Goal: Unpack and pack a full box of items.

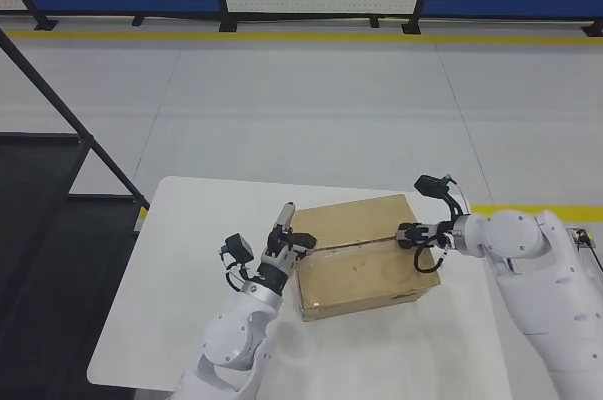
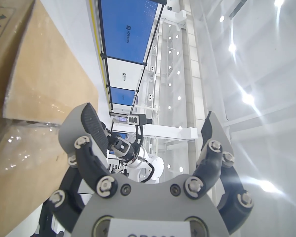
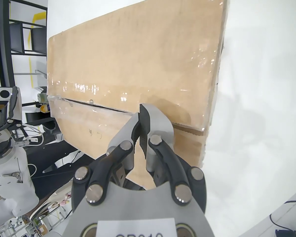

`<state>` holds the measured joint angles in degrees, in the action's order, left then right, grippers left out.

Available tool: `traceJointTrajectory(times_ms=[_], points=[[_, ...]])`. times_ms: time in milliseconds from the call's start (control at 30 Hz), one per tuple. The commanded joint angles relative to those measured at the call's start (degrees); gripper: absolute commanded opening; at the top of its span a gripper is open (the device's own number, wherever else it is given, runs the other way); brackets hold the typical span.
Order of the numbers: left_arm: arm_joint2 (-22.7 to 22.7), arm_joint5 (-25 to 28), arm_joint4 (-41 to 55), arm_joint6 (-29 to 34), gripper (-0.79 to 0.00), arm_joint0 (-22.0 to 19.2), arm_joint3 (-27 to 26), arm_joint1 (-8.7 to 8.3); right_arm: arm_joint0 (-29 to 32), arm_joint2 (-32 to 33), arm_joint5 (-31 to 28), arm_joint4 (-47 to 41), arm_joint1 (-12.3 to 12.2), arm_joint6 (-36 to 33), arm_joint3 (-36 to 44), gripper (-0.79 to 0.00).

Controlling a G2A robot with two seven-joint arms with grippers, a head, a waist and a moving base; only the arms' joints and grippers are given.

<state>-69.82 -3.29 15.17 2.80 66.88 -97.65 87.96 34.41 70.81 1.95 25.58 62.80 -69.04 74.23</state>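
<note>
"Where could a hand pass on that table (image 1: 181,300)?"

"Left of the box (image 1: 366,255) there's open tabletop, plus a strip along the near edge."

"And at the box ends?"

"Both are taken. The left gripper (image 1: 293,228) is spread wide at the left end, and the right gripper (image 1: 406,237) is pinched together at the seam on the right."

"From above?"

"Open air, but the flaps are down and taped. A black frame (image 1: 51,100) slants past the table's left."

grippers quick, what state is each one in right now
Left gripper: open, empty, beside the brown taped cardboard box.
Right gripper: closed, holding nothing visible, at the box's top seam.
</note>
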Motion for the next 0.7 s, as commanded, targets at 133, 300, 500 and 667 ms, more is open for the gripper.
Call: traceJointTrajectory(times_ms=[133,300,500,667], points=[[-0.35,0.08,-0.28,0.17,0.0,0.58,-0.23,-0.12,-0.9,-0.94,0.16,-1.2,0.15,0.99,-2.0,-0.785],[-0.78,0.1,-0.4,0.15,0.0,0.86,-0.29,-0.21,-1.72,-1.89,-1.29,-2.77,0.29,1.11,-3.55,-0.785],[-1.96,0.19,0.28,-0.11,0.0,1.15,-0.75,-0.34,-3.97,-5.18,-2.18,-4.74,1.12,0.88,-5.73,-0.785],[-3.03,0.26,1.05,-0.18,0.0,1.33,-1.04,-0.45,-6.26,-8.6,-3.13,-5.8,2.05,0.68,-7.32,-0.785]])
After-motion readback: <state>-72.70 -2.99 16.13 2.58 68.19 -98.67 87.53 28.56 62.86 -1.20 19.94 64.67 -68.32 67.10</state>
